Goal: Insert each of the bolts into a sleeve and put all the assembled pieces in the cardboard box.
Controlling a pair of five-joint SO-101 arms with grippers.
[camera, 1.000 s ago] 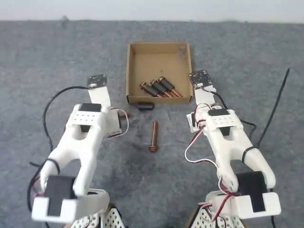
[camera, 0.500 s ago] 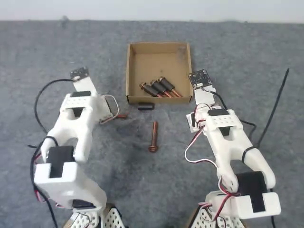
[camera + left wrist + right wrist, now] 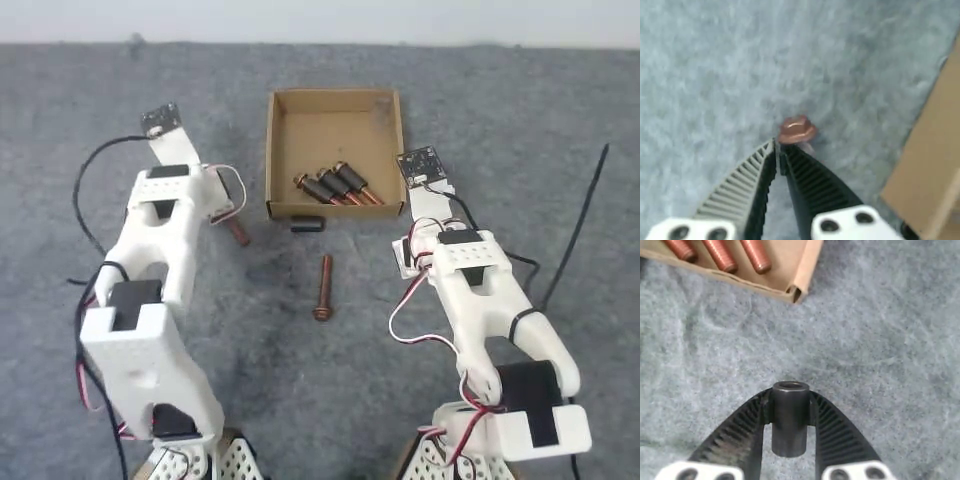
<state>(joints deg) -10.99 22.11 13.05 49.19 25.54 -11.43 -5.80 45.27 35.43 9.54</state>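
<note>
Left gripper (image 3: 777, 147): we saw it closed beside a bolt (image 3: 796, 131), just off the box's left wall.
Right gripper (image 3: 789, 396): we found it clamped around a sleeve (image 3: 789, 432).
Box (image 3: 334, 97): it sat toward the far edge of the tabletop (image 3: 520, 120) and held three assembled pieces (image 3: 335, 186).
Spare bolt (image 3: 323, 287), spare sleeve (image 3: 308, 225): both lay mid-tabletop, the sleeve just beside the box's near wall.

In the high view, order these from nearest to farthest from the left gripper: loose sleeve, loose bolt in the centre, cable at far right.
From the left gripper:
1. loose sleeve, in front of the box
2. loose bolt, centre
3. cable, far right
</note>
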